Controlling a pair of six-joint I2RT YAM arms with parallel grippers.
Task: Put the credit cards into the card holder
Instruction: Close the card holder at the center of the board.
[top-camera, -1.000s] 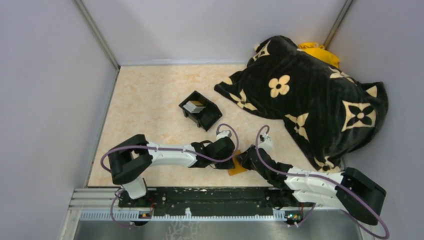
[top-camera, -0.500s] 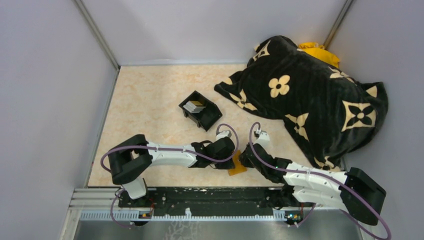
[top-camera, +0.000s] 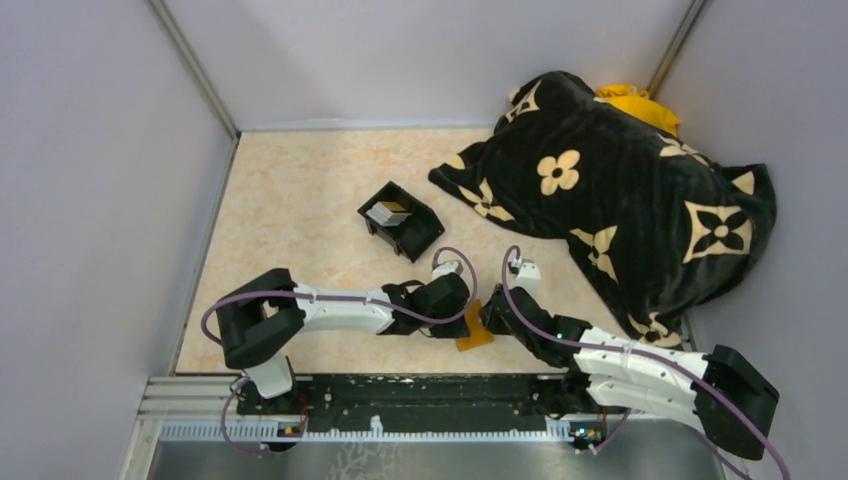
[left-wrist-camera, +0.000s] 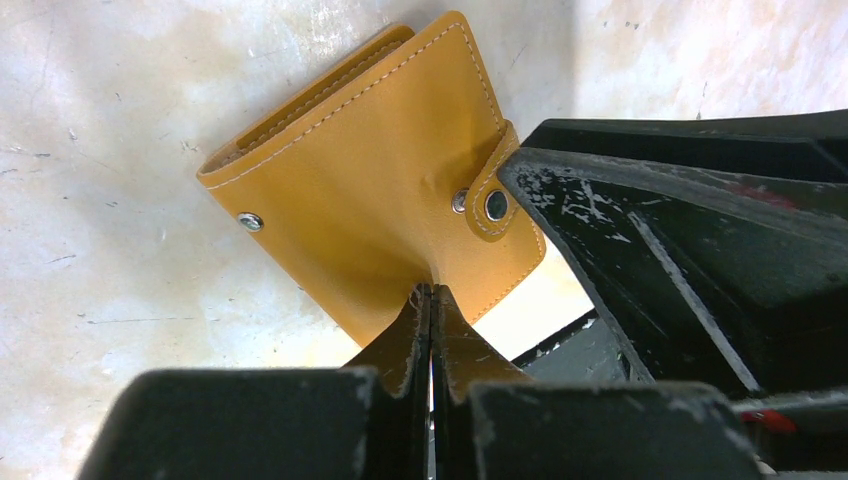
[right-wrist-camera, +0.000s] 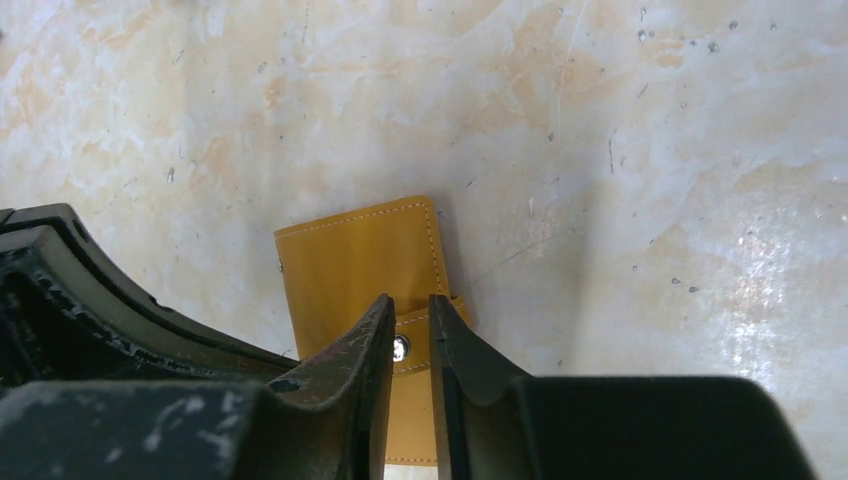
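Note:
The card holder (left-wrist-camera: 370, 180) is a closed orange-tan wallet lying on the table, its snap tab (left-wrist-camera: 492, 200) unfastened. It also shows in the top view (top-camera: 474, 332) and the right wrist view (right-wrist-camera: 350, 260). My left gripper (left-wrist-camera: 431, 292) is shut, pinching the holder's top cover at its near edge. My right gripper (right-wrist-camera: 411, 312) has its jaws a narrow gap apart, with the tips over the snap tab (right-wrist-camera: 440, 325). The pale credit cards (top-camera: 388, 212) lie stacked in a black box (top-camera: 412, 236) further back.
A large black blanket with tan flower marks (top-camera: 620, 200) covers the right back of the table, over something yellow (top-camera: 632, 102). The two grippers almost touch over the holder; a right finger (left-wrist-camera: 680, 250) fills the right side of the left wrist view. Grey walls stand on three sides.
The right arm has shifted, its wrist a little further back and its elbow lower. Its gripper stays at the holder's right edge. The left arm and the holder have not moved.

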